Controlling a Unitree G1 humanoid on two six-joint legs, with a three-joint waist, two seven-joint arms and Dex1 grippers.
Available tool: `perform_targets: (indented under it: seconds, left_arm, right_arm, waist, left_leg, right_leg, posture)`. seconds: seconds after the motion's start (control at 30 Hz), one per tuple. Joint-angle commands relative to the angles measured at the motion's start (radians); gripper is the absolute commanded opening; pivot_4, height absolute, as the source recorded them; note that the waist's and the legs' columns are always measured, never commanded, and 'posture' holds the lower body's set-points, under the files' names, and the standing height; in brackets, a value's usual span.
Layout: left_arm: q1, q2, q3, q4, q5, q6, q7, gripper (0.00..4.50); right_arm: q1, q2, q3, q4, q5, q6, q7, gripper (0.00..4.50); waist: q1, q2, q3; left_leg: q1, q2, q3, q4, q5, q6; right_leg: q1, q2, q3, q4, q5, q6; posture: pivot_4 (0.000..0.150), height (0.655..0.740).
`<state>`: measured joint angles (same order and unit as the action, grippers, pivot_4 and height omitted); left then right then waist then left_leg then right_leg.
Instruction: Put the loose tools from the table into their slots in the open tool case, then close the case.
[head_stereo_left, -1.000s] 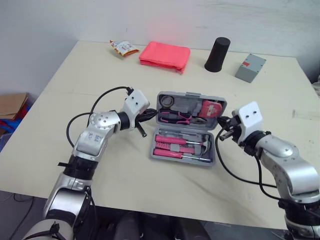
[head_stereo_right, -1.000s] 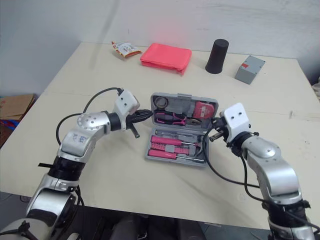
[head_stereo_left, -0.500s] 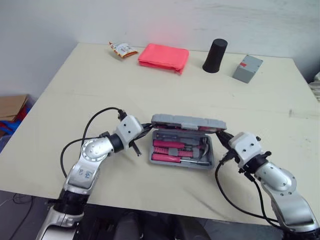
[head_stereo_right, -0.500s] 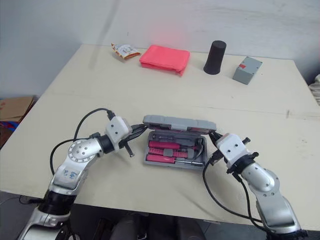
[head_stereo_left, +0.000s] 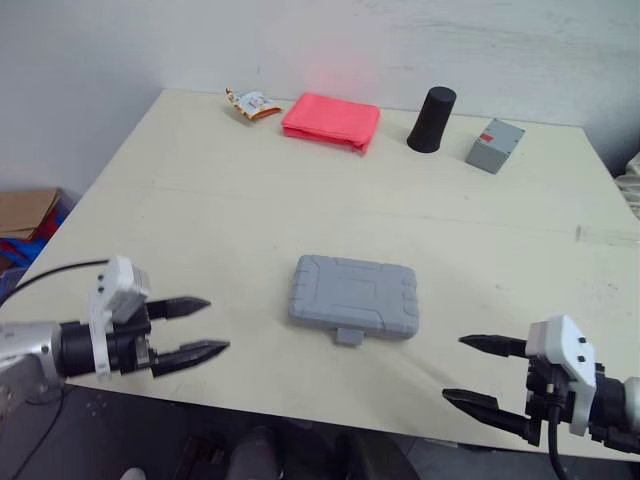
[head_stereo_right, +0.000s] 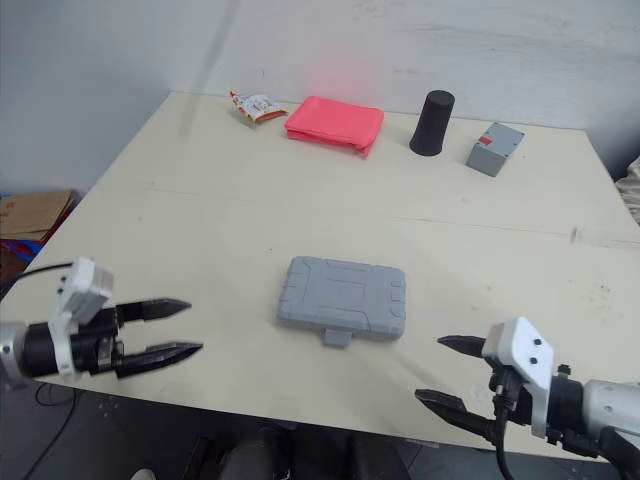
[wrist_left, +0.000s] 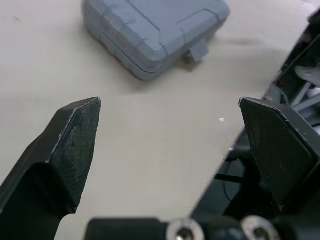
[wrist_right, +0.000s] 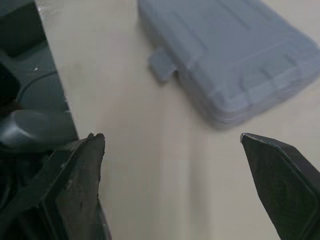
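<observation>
Both arms have drawn back: left pincer (head_stereo_left: 215, 324) at the case's eight o'clock, spread wide, empty; tool case (head_stereo_left: 353, 295), open a second ago, now lies shut on the counter (head_stereo_left: 200, 200); right pincer (head_stereo_left: 455, 368) at four o'clock, equally wide. Task looks complete.

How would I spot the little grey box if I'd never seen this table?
Find the far edge of the cream table, by the wall. The little grey box sits at the right end of the row there, beside the black cup. It has a red patch on it, unlike the bigger closed tool case mid-table.
</observation>
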<state>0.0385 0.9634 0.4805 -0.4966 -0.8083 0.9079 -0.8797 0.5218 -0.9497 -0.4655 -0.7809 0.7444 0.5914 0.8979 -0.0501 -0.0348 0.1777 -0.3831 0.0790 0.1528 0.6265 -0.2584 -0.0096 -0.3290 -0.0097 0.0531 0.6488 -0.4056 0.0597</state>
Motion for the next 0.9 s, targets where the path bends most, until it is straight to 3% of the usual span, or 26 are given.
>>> perform_targets:
  seconds: [0.03,0.1,0.13,0.2,0.27,0.37,0.43,0.67,0.9]
  left_arm:
    - [-0.127,0.002,-0.161,0.121,0.164,-0.125,0.045,4.50]
    - [-0.285,-0.044,-0.280,0.229,0.242,-0.168,0.069,3.96]
    - [-0.362,-0.068,-0.341,0.287,0.278,-0.193,0.063,3.80]
    - [-0.530,-0.134,-0.482,0.439,0.384,-0.278,0.026,2.98]
    - [-0.638,-0.183,-0.563,0.560,0.455,-0.340,-0.005,1.97]
    - [-0.778,-0.259,-0.659,0.751,0.554,-0.440,-0.040,0.81]
    - [-0.857,-0.320,-0.705,0.890,0.608,-0.526,-0.071,0.02]
    - [-1.006,-0.448,-0.757,1.216,0.704,-0.751,-0.209,0.02]
    - [-1.055,-0.520,-0.769,1.356,0.777,-0.897,-0.277,0.02]
  right_arm:
    - [-0.044,-0.007,0.087,-0.016,-0.064,0.010,-0.042,3.94]
    - [-0.102,-0.002,0.166,-0.011,-0.081,0.038,-0.076,3.52]
    - [-0.134,0.000,0.212,-0.005,-0.103,0.046,-0.090,3.12]
    - [-0.216,0.017,0.330,0.031,-0.173,0.026,-0.100,2.36]
    - [-0.271,0.032,0.398,0.056,-0.209,0.018,-0.102,1.28]
    - [-0.328,0.062,0.447,0.075,-0.221,0.027,-0.117,0.02]
    - [-0.348,0.080,0.475,0.081,-0.245,0.027,-0.134,0.00]
    - [-0.390,0.154,0.484,0.110,-0.302,0.010,-0.203,0.00]
    - [-0.418,0.180,0.467,0.166,-0.343,-0.014,-0.215,0.00]
  waist:
    - [-0.002,0.001,0.000]
    - [-0.002,0.001,0.000]
    - [-0.001,0.001,0.000]
    - [0.004,0.000,-0.001]
    - [0.012,-0.001,-0.001]
    - [0.021,-0.001,-0.001]
    - [0.021,-0.001,-0.001]
    - [0.018,-0.001,-0.001]
    - [0.020,-0.001,-0.001]
  left_leg:
    - [-0.001,0.000,0.000,-0.002,0.000,0.000]
    - [-0.003,-0.001,0.000,-0.005,0.001,0.001]
    - [-0.004,-0.001,0.001,-0.005,0.003,-0.001]
    - [-0.010,0.000,0.001,-0.005,0.005,0.002]
    - [-0.018,0.001,0.002,0.000,0.006,0.001]
    - [-0.025,0.000,0.009,0.005,0.006,0.001]
    - [-0.025,0.000,0.011,0.006,0.005,0.001]
    - [-0.023,0.001,0.013,0.015,0.006,0.001]
    - [-0.024,0.002,0.012,0.020,0.005,0.002]
  right_leg:
    - [0.000,0.000,0.000,-0.003,-0.003,-0.011]
    - [-0.002,-0.001,-0.001,-0.008,0.002,-0.011]
    - [-0.002,-0.001,-0.002,-0.010,0.008,0.001]
    - [-0.009,0.000,-0.002,-0.010,0.008,0.002]
    - [-0.017,0.002,-0.001,-0.006,0.007,0.003]
    - [-0.030,0.002,0.005,0.005,0.003,0.007]
    - [-0.034,0.002,0.007,0.009,0.001,0.008]
    - [-0.032,0.002,0.008,0.017,0.001,0.007]
    - [-0.032,0.002,0.007,0.022,0.001,0.008]
  posture:
    - [0.150,0.7348]
    - [0.150,0.7348]
    - [0.150,0.7348]
    - [0.150,0.7348]
    - [0.150,0.7348]
    - [0.150,0.7348]
    - [0.150,0.7348]
    - [0.150,0.7348]
    - [0.150,0.7348]
